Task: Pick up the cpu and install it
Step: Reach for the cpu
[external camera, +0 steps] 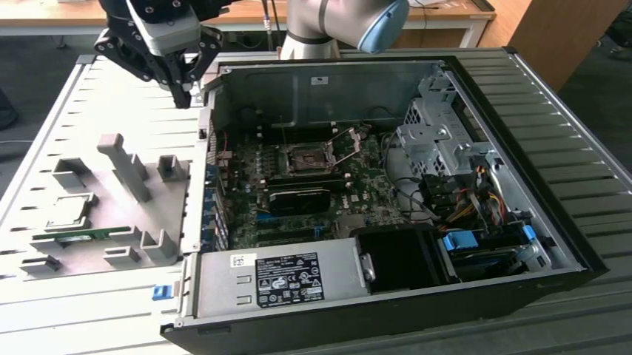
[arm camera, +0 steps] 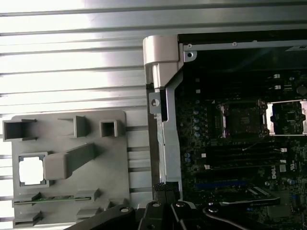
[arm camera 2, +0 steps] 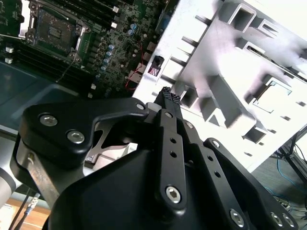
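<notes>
Cpu (external camera: 65, 212), small flat square chip with silver-grey metal top: report location. (Operator)

It is seated flat in a square pocket of the grey moulded tray (external camera: 118, 214) on the slatted light-metal counter (external camera: 99, 310), at the exterior view's left of the open black computer case (external camera: 395, 318). The long narrow green memory stick (external camera: 84, 237) lies in a slot just beside it. (Inspector)

Condition of the hand? (Operator)

On the hand (external camera: 183, 100) the black fingers meet at the tips, with nothing between them. It hangs above the counter near the case's corner, well apart from the cpu. (Inspector)

What do the wrist views add? (Operator)

The first wrist view looks down on the tray and the dark green motherboard (arm camera: 216, 163) together. The cpu (arm camera: 31, 170) is on one side and the black square socket with metal frame (arm camera: 240, 120) on the other, its frame plate (arm camera: 288, 120) lying open beside it. The second wrist view shows the hand (arm camera 2: 169, 98) close up, with a cross-hatched pad (arm camera 2: 167, 95) at the tip. The exterior view adds the grey arm (external camera: 336, 22) and the case's whole interior. (Inspector)
</notes>
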Controlling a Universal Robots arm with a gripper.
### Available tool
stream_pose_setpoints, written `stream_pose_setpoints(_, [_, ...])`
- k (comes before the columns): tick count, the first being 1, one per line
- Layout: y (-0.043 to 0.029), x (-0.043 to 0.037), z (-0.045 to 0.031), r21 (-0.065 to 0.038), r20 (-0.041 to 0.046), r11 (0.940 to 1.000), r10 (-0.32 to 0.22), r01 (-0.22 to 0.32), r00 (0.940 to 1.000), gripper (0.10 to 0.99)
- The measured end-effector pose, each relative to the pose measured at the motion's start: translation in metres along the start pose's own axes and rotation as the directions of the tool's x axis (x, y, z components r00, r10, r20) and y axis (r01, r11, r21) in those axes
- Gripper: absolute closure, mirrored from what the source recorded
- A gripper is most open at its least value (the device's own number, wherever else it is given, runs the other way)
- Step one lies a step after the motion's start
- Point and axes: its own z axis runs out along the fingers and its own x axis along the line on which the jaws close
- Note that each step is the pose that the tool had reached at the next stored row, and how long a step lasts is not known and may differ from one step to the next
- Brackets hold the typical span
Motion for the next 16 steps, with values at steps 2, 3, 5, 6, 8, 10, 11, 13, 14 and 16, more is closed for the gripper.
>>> stream_pose_setpoints(2, [-0.0001,0.0007,0.0001,0.000,0.0000,1.0000,0.000,0.000,1.0000,0.980])
stream_pose_setpoints(3, [-0.0001,0.0010,0.0001,0.000,0.0000,1.0000,0.000,0.000,1.0000,0.980])
stream_pose_setpoints(5, [-0.0001,0.0018,0.0002,0.000,0.0000,1.0000,0.000,0.000,1.0000,0.980])
stream_pose_setpoints(6, [-0.0002,0.0022,0.0002,0.000,0.0000,1.0000,0.000,0.000,1.0000,0.980])
stream_pose_setpoints(8, [-0.0002,0.0029,0.0003,0.000,0.0000,1.0000,0.000,0.000,1.0000,0.980])
stream_pose_setpoints(10, [-0.0003,0.0036,0.0004,0.000,0.0000,1.0000,0.000,0.000,1.0000,0.980])
stream_pose_setpoints(11, [-0.0003,0.0040,0.0004,0.000,0.0000,1.0000,0.000,0.000,1.0000,0.980])
stream_pose_setpoints(13, [-0.0004,0.0047,0.0005,0.000,-0.0001,1.0000,0.000,0.000,1.0000,0.980])
stream_pose_setpoints(14, [-0.0004,0.0051,0.0005,0.000,0.0000,1.0000,0.000,0.000,1.0000,0.980])
stream_pose_setpoints(16, [-0.0005,0.0058,0.0006,0.000,0.0000,1.0000,0.000,0.000,1.0000,0.980])
